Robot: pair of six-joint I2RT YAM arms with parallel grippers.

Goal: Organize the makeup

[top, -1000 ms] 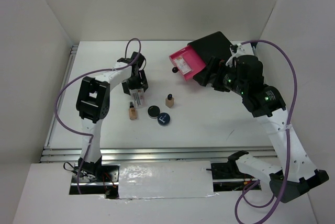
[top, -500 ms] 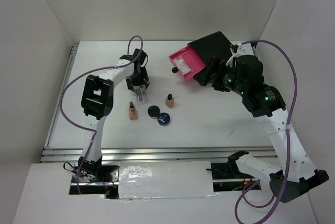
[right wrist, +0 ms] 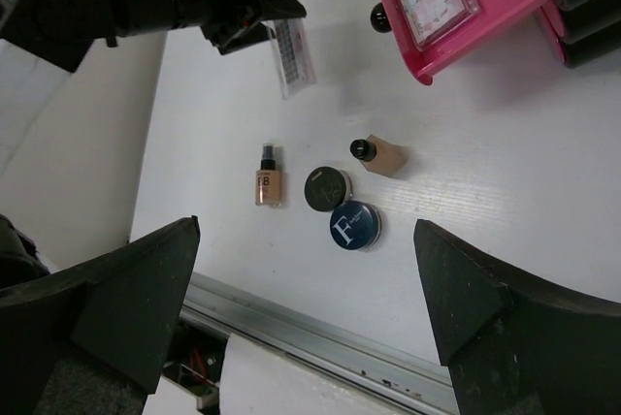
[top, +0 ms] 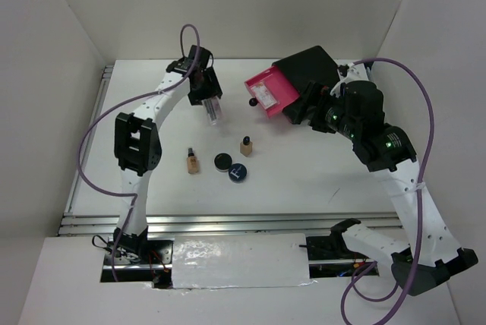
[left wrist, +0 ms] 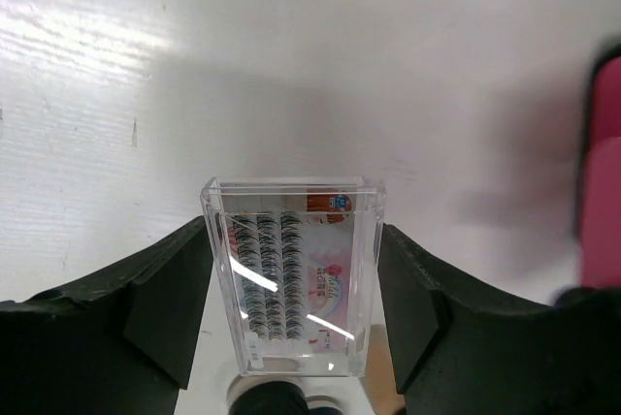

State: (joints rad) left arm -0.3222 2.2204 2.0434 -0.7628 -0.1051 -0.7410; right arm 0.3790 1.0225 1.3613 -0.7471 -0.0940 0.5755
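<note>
Inside the left gripper (left wrist: 294,240), 1 clear lash case (left wrist: 291,289), gripped part-spread; right gripper (right wrist: 306,231) fully spread, empty.

I see white table (top: 304,188) filling view, matte, with faint grain in wrist views. White panels box it in: back wall (top: 250,6) at 12 o'clock, left wall (top: 45,74) at 9, right wall (top: 448,36) at 3. Aluminium rail (top: 250,222) runs along table's near edge at 6. Second rail (top: 102,86) runs up edge at 9. White shelf (top: 68,279) sits below near rail, crinkled white sheet (top: 239,263) at its middle. Light even, from above. Soft glare on table in my left wrist view, shadows soft.
</note>
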